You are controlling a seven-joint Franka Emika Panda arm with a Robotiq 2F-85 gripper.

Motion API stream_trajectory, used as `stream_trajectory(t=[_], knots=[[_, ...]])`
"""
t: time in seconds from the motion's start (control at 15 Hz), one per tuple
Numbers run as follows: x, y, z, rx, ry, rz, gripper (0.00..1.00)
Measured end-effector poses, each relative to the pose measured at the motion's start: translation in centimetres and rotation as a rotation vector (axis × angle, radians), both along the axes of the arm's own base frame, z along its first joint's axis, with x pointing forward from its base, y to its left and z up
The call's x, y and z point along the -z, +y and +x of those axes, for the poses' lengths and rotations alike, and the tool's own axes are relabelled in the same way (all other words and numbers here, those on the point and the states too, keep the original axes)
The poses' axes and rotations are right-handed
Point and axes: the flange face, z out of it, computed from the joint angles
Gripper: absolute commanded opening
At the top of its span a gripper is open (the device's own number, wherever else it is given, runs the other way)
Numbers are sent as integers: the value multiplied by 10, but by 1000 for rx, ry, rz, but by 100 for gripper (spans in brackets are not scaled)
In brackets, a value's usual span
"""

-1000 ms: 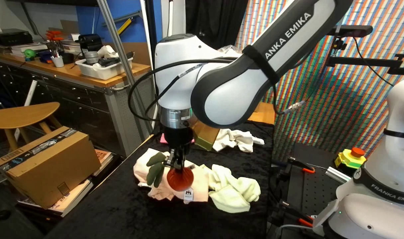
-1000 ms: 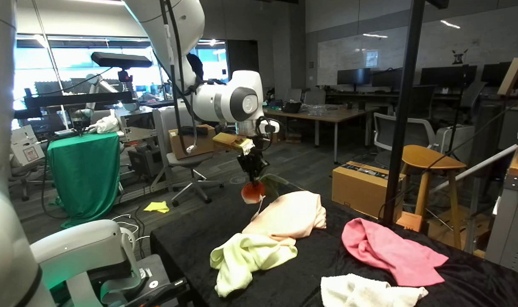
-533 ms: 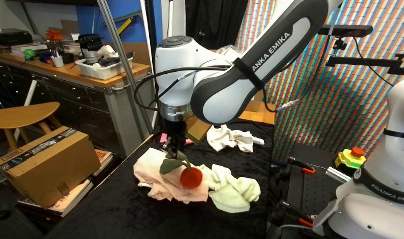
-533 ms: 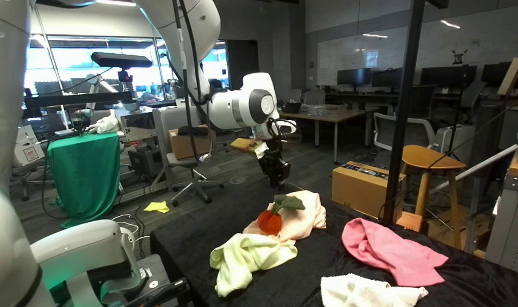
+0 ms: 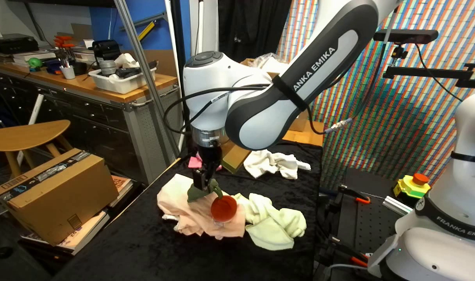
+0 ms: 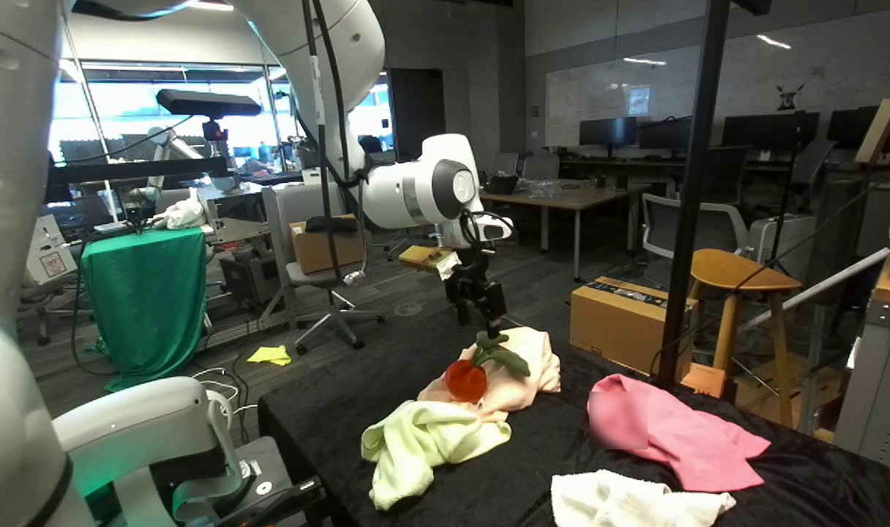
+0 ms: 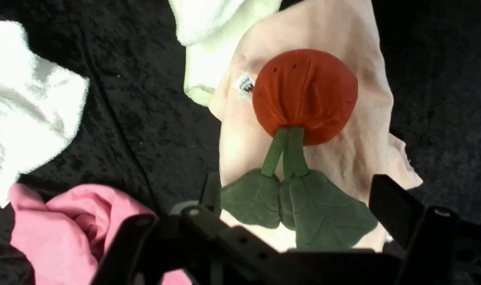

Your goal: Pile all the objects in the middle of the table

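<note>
The table [image 5: 155, 253] is covered in mottled, velvety cloth. Smooth fabric is seen in the peach cloth [image 7: 343, 158], pink cloth [image 6: 694, 446] and toy [image 7: 303, 95], rough towelling in the white cloth [image 7: 31, 111]. The stool [image 5: 26, 132] is made of wood.

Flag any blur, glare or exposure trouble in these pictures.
In an exterior view, the pink cloth has a blurred square patch and the windows glare; in the wrist view, the white cloth looks washed out in places, the gripper nearly black.

The pink cloth [image 6: 697, 448] is partly blurred, the white cloth [image 6: 628, 505] cropped.
</note>
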Motion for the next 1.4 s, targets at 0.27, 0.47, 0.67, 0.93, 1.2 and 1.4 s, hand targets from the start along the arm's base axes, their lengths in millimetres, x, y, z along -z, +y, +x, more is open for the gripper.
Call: stream_trajectory(t=[0.27,0.47,0.67,0.93,1.2,1.4], knots=[[20,-6,-29,-5,119,-20,100],[31,-10,-63,-54,208,5,100],[40,-18,-96,-90,276,18,100],[49,-30,-133,-120,347,46,100],[57,-38,-154,-152,390,108,100],[62,-39,-160,-201,368,184,100]])
